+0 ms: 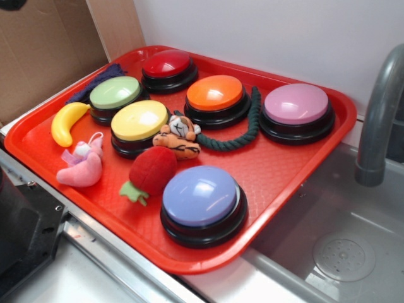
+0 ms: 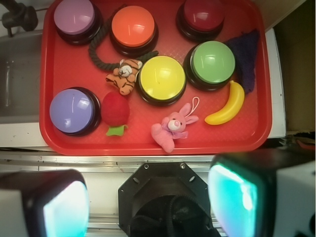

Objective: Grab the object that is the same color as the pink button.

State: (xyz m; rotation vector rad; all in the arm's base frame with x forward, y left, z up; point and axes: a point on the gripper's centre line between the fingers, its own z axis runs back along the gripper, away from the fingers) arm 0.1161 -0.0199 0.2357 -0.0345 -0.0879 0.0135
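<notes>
Pink plush (image 2: 170, 129) lies diagonal, ears twd banana (image 2: 227, 105); jaws wide open, empty, off tray (image 2: 256, 74).

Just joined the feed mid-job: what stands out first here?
A red tray with six coloured dome buttons, the pink button at its far right corner. Small plush toys lie between them; the pink toy sits at the near edge beside a banana. The open end effector hovers over the near edge.

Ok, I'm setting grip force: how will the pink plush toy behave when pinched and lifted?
The pink plush toy looks soft and fuzzy, so it will probably squash between the jaws rather than resist. It seems small beside the yellow button, so it is likely light. It lies flat on the red tray, unlikely to roll; its thin loop string may dangle.
</notes>
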